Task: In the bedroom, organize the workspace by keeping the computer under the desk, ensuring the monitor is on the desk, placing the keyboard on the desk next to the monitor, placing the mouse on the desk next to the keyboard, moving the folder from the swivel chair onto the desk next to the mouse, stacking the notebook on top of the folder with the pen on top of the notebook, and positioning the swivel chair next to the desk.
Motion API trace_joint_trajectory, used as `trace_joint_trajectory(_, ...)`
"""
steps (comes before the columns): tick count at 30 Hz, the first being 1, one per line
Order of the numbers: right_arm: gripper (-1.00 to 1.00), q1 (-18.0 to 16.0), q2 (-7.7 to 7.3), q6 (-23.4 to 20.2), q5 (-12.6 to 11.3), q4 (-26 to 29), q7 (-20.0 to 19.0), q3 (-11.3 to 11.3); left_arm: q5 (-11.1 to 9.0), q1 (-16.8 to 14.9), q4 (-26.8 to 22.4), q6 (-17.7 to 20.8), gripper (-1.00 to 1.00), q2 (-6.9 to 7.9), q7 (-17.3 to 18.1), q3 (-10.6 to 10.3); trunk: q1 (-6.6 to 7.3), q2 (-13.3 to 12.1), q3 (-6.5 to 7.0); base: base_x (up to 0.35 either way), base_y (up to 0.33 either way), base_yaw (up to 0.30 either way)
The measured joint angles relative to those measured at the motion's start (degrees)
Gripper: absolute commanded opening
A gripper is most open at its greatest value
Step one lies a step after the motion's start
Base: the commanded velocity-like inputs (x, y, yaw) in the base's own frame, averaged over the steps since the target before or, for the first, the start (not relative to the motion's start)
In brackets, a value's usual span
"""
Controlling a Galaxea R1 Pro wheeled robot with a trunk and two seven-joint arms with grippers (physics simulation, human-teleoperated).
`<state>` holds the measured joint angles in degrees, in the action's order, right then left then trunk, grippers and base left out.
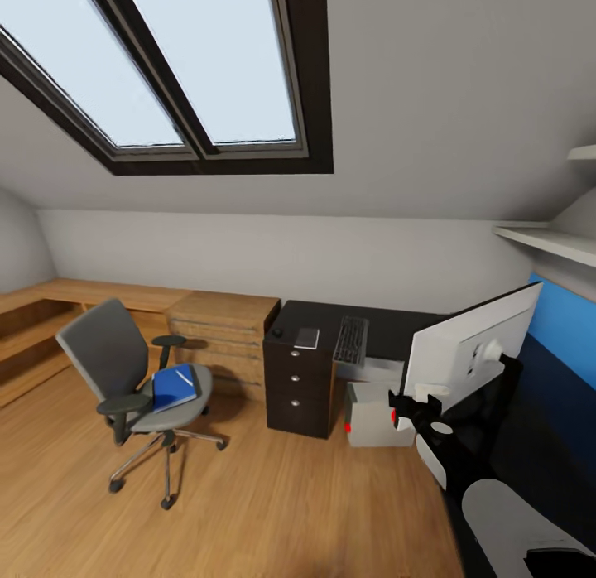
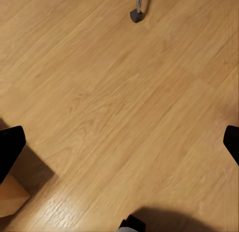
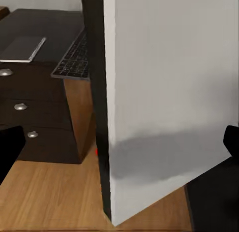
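Right arm is stretched forward over the table (image 1: pixel 397 323), right claw (image 1: pixel 414 408) at the monitor (image 1: pixel 472 342)'s lower back edge; can't tell if it grips. Left claw (image 2: pixel 119 142) spread, aimed down at the floor (image 2: pixel 124 102). Keyboard (image 1: pixel 351 339), notebook (image 1: pixel 307 338) and mouse (image 1: pixel 277 332) lie on the table, computer (image 1: pixel 372 412) under it; folder (image 1: pixel 175 386) on the swivel chair (image 1: pixel 124 371), well left of the table.

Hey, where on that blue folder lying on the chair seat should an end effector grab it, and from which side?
Probably the folder's front edge, which sits near the seat's front lip. It lies flat on the swivel chair, with the tall back behind and armrests at both sides, so coming from the open front, low and level, looks easiest, one finger slipping under and one over. A small white item rests on top and could slide off.
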<state>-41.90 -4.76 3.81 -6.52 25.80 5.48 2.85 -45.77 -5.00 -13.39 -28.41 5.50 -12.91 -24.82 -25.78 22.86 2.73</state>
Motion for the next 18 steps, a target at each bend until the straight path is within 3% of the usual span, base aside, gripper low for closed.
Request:
trace_joint_trajectory(14,1.00,0.00,0.04,0.00,0.07,-0.05,-0.09,0.06,0.00,0.00,0.00,0.00,1.00,0.00,-0.01,0.00,0.00,0.00,0.00,-0.254,0.223,0.000)
trace_joint_trajectory(18,1.00,-0.97,1.06,-0.16,0.00,0.93,-0.02,0.14,-0.22,0.00,-0.95,-0.93,1.00,-0.97,0.13,0.17,0.03,0.05,0.00,0.000,0.000,0.000)
